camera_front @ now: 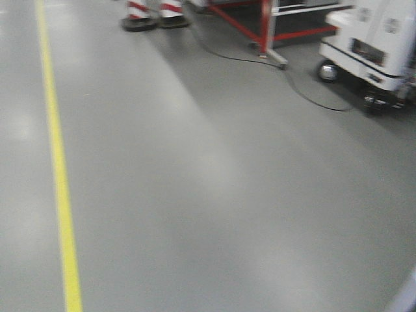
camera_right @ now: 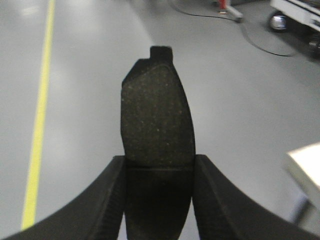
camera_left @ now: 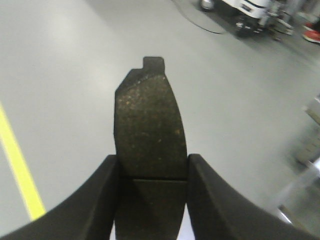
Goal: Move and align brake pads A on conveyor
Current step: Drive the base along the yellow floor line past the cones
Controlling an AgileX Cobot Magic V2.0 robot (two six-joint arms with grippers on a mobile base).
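- Two brake pads are riding in my grippers, one per arm, and both wrist cameras are looking past them at bare floor.
- The left gripper (camera_left: pixel 152 167) is clamping the left pad (camera_left: pixel 149 120) by its lower end. The jaws are narrowed to the pad's width, the speckled friction face is turned toward the camera and the small tab is pointing away.
- The right gripper (camera_right: pixel 159 167) is pinching the right pad (camera_right: pixel 157 112) the same way, closed against both its edges, tab outward.
- Neither pad is touching anything but its gripper. Both are hanging over the grey floor (camera_front: pixel 227 195), with the yellow line (camera_front: pixel 60 182) off to the left.
- The conveyor is not showing in any view, so I am judging this as the carrying leg: pads picked, placing not yet begun.
- Next I am needing the belt in sight before lowering anything. Then I am setting each pad flat and lining them up, keeping clear of the white cart (camera_front: pixel 370 39) ahead on the right.
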